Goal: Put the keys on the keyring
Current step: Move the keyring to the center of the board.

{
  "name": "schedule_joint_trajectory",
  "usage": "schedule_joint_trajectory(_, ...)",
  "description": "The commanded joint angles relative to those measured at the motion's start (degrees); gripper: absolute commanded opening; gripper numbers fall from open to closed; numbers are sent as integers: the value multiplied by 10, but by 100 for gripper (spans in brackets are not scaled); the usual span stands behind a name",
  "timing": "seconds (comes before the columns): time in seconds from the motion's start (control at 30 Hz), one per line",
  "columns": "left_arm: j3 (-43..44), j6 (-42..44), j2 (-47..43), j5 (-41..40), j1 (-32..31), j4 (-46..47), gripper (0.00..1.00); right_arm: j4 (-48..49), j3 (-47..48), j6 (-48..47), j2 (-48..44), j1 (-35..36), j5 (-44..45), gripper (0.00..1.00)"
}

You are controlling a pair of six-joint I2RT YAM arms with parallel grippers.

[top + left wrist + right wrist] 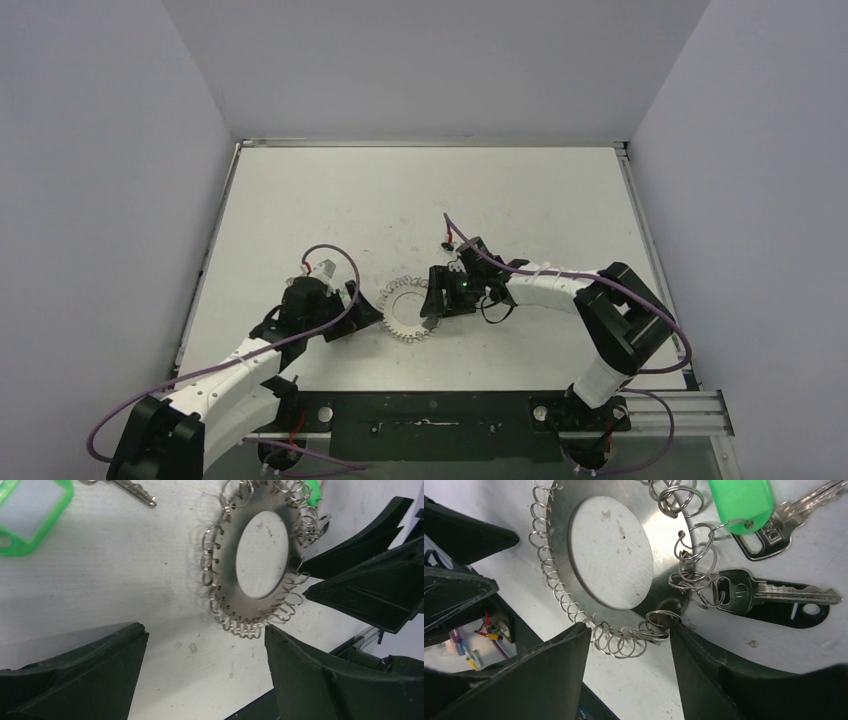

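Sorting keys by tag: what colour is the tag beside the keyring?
Bright green tag; right wrist view shows it best.

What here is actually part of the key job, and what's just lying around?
Job: keyring; silver key over a black tag; key with green tag; loose key lying apart.
Not the job: table; purple cables.

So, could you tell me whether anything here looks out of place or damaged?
Nothing looks damaged. One loose key beside a green tag lies apart from the keyring, upper left in the left wrist view.
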Motion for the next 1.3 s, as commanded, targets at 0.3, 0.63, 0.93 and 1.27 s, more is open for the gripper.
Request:
schedule_joint_trajectory(0.3,33,11,114,44,-10,103,70,-95,85,-77,-23,-44,52,63)
schedule_joint_trajectory(0.63,73,26,191,-2,-45,87,54,-94,164,-108,82,-64,70,62)
schedule_joint_trajectory(0.93,127,56,266,-31,-71,67,44,-98,127,-118,85,-45,80,57)
schedule_joint_trajectory(1.27,164,76,312,-55,-101,31,39,-116,43,-106,13,-45,52,38)
